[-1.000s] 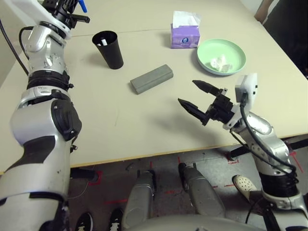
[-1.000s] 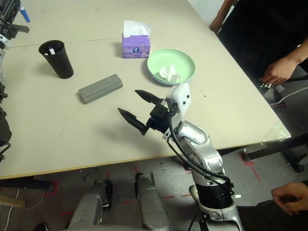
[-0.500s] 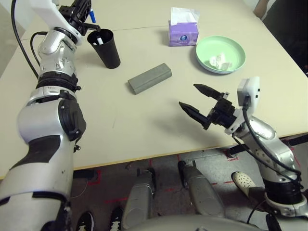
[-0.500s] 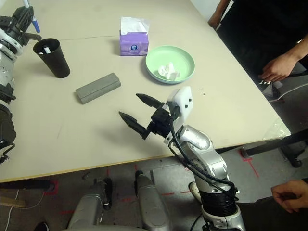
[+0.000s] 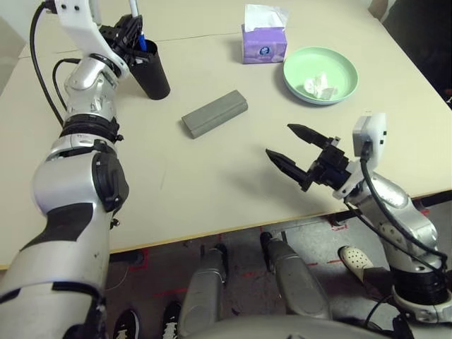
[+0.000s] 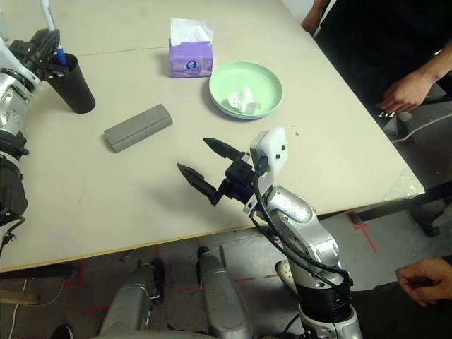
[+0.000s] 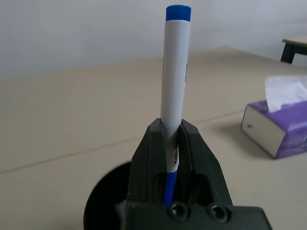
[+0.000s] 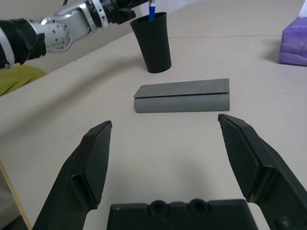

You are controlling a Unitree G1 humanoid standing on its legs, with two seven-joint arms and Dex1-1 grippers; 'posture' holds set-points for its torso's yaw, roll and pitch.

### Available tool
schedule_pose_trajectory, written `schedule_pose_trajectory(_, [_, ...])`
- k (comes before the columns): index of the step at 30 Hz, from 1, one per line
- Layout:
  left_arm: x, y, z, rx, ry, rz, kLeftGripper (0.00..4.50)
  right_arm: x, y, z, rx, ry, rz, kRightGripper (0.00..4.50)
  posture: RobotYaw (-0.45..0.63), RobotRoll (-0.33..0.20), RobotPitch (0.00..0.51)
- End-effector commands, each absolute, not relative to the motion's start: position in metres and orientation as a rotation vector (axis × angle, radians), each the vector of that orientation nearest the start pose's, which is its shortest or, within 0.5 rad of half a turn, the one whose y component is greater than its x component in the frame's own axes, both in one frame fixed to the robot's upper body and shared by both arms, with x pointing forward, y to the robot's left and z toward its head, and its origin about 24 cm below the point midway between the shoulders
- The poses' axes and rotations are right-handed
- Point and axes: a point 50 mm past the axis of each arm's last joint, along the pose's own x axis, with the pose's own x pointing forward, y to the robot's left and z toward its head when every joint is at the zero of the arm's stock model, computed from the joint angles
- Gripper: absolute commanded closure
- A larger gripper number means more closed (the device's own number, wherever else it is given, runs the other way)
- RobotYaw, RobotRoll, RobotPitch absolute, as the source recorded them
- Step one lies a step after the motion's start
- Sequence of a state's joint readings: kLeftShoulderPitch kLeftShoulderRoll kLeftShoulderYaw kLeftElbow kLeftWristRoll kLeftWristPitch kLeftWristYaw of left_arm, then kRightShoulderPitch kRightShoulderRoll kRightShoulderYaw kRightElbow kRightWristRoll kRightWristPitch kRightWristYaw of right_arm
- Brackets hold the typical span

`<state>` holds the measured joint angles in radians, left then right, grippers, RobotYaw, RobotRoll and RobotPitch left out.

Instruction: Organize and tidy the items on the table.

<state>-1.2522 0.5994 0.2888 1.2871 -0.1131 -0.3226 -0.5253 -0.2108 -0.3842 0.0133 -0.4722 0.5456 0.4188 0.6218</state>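
Marker [image 7: 173,72], upper left of frame, clamped mid-barrel in left gripper [image 7: 175,143] over black cup [image 5: 151,69]: light, stiff, probably slick. Right gripper [image 5: 296,150] spread wide, empty, lower right, above the table [image 5: 212,183].

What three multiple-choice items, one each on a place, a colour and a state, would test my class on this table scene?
1. Where does the crumpled white tissue lie?
A. in the green plate
B. on the grey glasses case
C. in the black cup

2. What colour is the tissue box?
A. red
B. purple
C. yellow

3. How is the right gripper?
A. shut on the case
B. shut on nothing
C. open above the table

Answers: 1 A, the tissue sits inside the plate. 2 B, its sides are purple. 3 C, its fingers stand spread with nothing between them.
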Motion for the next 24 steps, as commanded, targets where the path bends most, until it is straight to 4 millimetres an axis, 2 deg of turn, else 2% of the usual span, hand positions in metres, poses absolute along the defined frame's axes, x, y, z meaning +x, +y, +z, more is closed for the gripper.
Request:
schedule_pose_trajectory(1, [0.394,0.284,0.253,0.176,-0.347,-0.118,4.26,0.241,-0.133,0.171,0.018,-0.226,0.944,0.0,-0.26,0.0,0.285])
schedule_pose_trajectory(11, [0.392,0.29,0.25,0.176,-0.342,-0.09,4.26,0.243,-0.133,0.171,0.018,-0.226,0.947,0.0,-0.26,0.0,0.282])
schedule_pose_trajectory(12, [0.392,0.29,0.25,0.175,-0.343,-0.087,3.51,0.243,-0.133,0.171,0.018,-0.227,0.946,0.0,-0.26,0.0,0.282])
schedule_pose_trajectory(14, [0.391,0.291,0.25,0.172,-0.348,-0.081,2.93,0.243,-0.133,0.171,0.017,-0.226,0.945,0.0,-0.26,0.0,0.282])
schedule_pose_trajectory(22, [0.39,0.295,0.253,0.159,-0.359,-0.06,0.08,0.247,-0.134,0.171,0.009,-0.226,0.947,0.0,-0.25,0.0,0.275])
schedule_pose_trajectory(24, [0.389,0.296,0.254,0.16,-0.362,-0.06,0.03,0.248,-0.134,0.171,0.008,-0.228,0.949,0.0,-0.25,0.0,0.273])
